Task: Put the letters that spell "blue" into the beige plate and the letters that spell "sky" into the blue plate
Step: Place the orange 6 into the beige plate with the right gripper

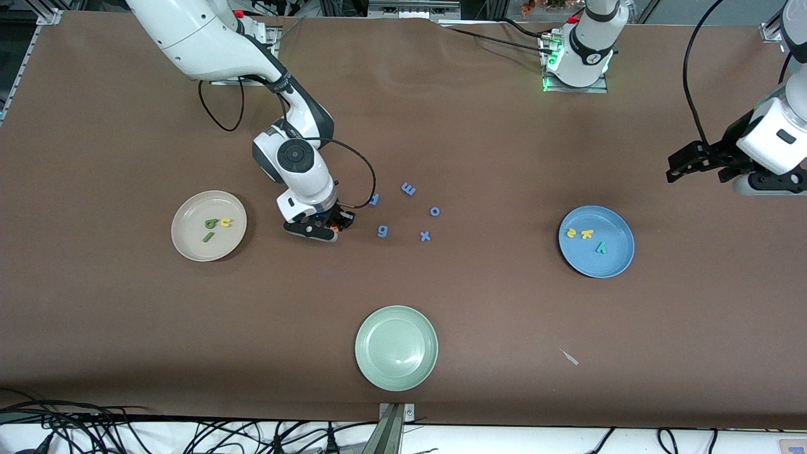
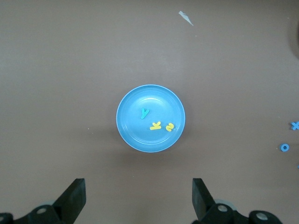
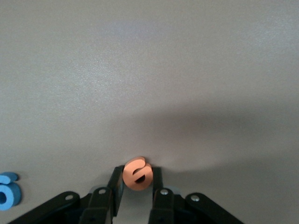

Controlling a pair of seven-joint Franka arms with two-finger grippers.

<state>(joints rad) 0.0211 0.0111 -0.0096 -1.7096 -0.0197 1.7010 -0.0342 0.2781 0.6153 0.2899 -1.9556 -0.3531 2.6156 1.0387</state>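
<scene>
**Right hand clamps the orange e on the desk; left hand waits with fingers spread**

A brown desk (image 1: 479, 126) carries three round plates and a scatter of small foam letters.

The right hand (image 3: 138, 186) is down at the desk surface, its two fingers (image 3: 115, 184) pressed against either side of the orange e (image 3: 138, 174) — the letter sits pinched between them, touching the desk or just off it. Just beside this hand, toward the left arm's end of the desk, lie five blue letters: a p (image 1: 374, 200), an m (image 1: 408, 188), an o (image 1: 435, 211), a g (image 1: 382, 231) and an x (image 1: 425, 236). The g is the closest of them to the hand.

Toward the right arm's end of the desk from that hand rests the beige plate (image 1: 189, 246). It holds three letters close together: the green b (image 1: 211, 222), the yellow u (image 1: 226, 222) and the thin green l (image 1: 207, 237).

The left hand (image 2: 138, 198) waits in the air — its fingers stand wide apart and hold nothing. It hangs near the left arm's end of the desk, by the blue plate (image 1: 615, 265). That plate holds the yellow s (image 1: 571, 232), the yellow k (image 1: 587, 234) and the teal y (image 1: 601, 248), lying side by side.

A pale green plate (image 1: 372, 366) sits nearest the front camera, well apart from both hands, with nothing in it. A small pale scrap (image 1: 570, 357) lies on the desk between that plate and the blue one.
</scene>
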